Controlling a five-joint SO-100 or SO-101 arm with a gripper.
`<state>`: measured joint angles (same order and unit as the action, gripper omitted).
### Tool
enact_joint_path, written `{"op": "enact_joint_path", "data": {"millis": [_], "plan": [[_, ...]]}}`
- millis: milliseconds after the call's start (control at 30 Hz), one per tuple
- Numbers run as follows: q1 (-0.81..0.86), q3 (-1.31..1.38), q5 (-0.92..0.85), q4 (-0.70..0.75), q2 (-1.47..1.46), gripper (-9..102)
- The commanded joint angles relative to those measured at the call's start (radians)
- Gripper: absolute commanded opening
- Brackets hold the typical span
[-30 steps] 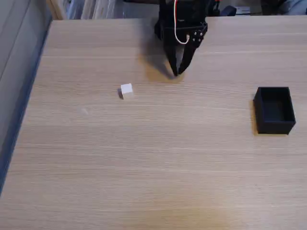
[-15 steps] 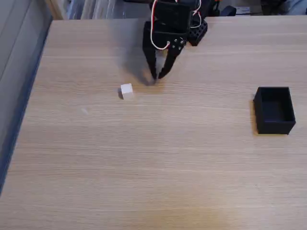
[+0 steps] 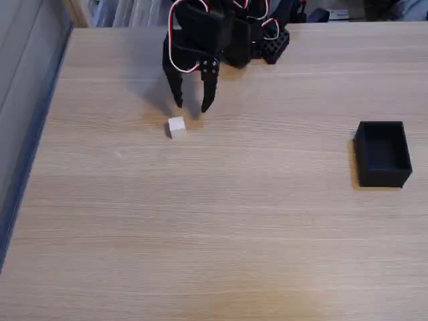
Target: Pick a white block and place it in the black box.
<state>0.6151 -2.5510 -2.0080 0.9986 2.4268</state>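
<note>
Hanging over the far part of the light wood-grain worktop (image 3: 221, 221), the black two-finger end effector (image 3: 192, 105) is seen in the fixed view with its fingers pointing down toward the surface. The two fingers are spread apart with bare wood visible between their tips; nothing is gripped. Red and white wires (image 3: 175, 47) are looped along the black arm above the fingers.

The small matte white cube-shaped block (image 3: 176, 126) is resting on the worktop, nearer the left edge than the right and toward the far edge. It is located just below the fingertips as the view shows them, slightly left of the gap between them. Contact between block and fingers cannot be confirmed; a narrow strip of wood appears to separate them.

The small matte black open-topped rectangular box (image 3: 382, 154) is positioned near the right edge of the worktop, well apart from the block and the end effector. Its interior is dark; no contents can be made out.

A grey surface (image 3: 23, 80) is noted beyond the left edge of the worktop.
</note>
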Motion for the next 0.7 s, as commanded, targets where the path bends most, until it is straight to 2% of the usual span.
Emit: {"op": "enact_joint_path", "data": {"millis": [0, 233, 667], "plan": [[0.038, 0.034, -0.034, -0.017, -0.009, 22], [0.080, -0.008, -0.097, -0.066, -0.020, 26], [0.077, -0.006, -0.095, -0.238, -0.175, 27]]}}
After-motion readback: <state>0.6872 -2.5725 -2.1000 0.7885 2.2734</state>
